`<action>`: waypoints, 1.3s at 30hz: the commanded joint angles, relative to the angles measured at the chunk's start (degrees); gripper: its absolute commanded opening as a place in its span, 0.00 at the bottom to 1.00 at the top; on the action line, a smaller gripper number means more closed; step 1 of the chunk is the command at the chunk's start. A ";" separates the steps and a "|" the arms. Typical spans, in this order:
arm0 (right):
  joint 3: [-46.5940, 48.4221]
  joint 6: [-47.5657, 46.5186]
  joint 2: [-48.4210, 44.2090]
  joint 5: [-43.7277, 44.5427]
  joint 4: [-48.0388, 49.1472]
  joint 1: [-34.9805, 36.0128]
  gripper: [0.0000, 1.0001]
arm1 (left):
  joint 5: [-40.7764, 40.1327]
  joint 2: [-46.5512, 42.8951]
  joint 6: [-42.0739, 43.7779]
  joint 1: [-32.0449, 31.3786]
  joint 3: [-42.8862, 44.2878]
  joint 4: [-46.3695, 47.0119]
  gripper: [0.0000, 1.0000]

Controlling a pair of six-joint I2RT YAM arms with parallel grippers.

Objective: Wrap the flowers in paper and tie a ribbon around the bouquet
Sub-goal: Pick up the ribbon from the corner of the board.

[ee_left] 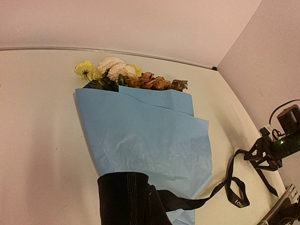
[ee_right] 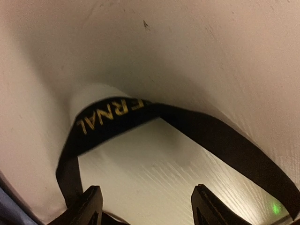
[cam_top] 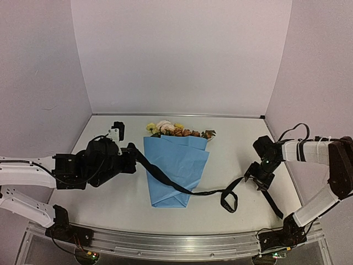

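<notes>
Showing the bouquet [cam_top: 179, 149] lying flat at the middle of the table [cam_top: 110, 199], seen from above. Its long axis runs from 12 o'clock, where the flowers [cam_top: 171, 130] show past the rim, to 6 o'clock, where the light blue paper [cam_top: 171, 187] narrows to a blunt foot.

The ribbon [cam_top: 212, 192] crosses the face of the cone on a slant from 10 o'clock to 4 o'clock, lying on top of the paper and not around it. Beyond the paper's edge it runs toward 3 o'clock, makes a small loop on the table and rises to the right arm.

The left gripper [cam_top: 131, 151], at 9 o'clock of the cone and just beside its edge, is clamped on one end of the ribbon.

The right gripper [cam_top: 259, 179], at 3 o'clock and well apart from the cone, has its jaws parted. The right wrist view shows both fingers [ee_right: 89, 208] wide of each other, with the lettered band crossing ahead of them and pinched by neither. Whether it rests against one finger cannot be told.

Judgement: the coming move turns on the ribbon's crosswise lie over a lengthwise cone. The slack and the loose tail lie on the 3 o'clock side, so the right arm is nearer to take up the band.
</notes>
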 commanded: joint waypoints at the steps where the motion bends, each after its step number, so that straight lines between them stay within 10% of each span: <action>1: -2.84 10.22 1.57 5.87 13.91 -0.12 0.66 | -3.28 -1.45 -2.43 0.17 1.15 -3.46 0.00; 39: 0.96 18.56 6.29 11.31 23.81 2.44 0.58 | -4.91 -4.26 -3.85 0.29 1.86 -7.37 0.00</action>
